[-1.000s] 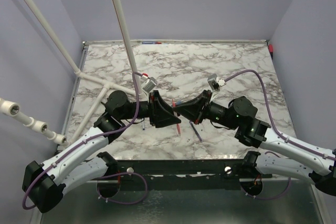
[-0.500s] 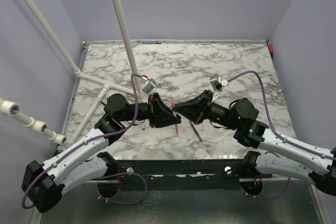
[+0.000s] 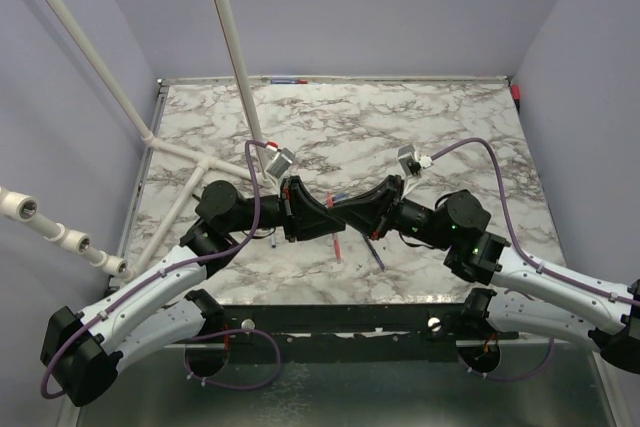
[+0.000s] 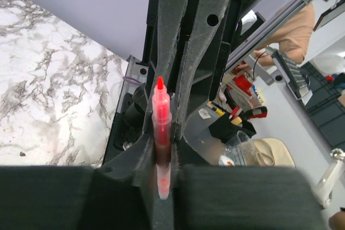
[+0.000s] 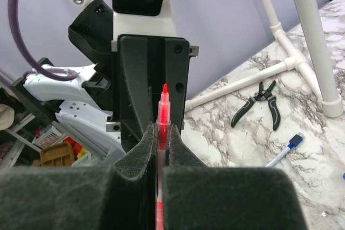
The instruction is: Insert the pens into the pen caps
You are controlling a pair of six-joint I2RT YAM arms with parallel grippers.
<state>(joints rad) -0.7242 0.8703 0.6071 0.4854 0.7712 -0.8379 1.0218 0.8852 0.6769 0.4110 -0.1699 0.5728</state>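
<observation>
Red pen (image 5: 163,106) is clamped in R gripper (image 5: 160,129), and pinched in L gripper (image 4: 161,141) too; pen axis approx crosswise to both, mid-air.

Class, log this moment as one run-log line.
left fingers: shut on red pen; right fingers: shut on red pen; tip: bare

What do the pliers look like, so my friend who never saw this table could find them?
Find the marble table, then the white pipe frame standing on it. The pliers lie just beside the frame's flat-lying pipe. They alone have two dark handles spread apart, while the blue pen nearby is one thin straight stick.
</observation>
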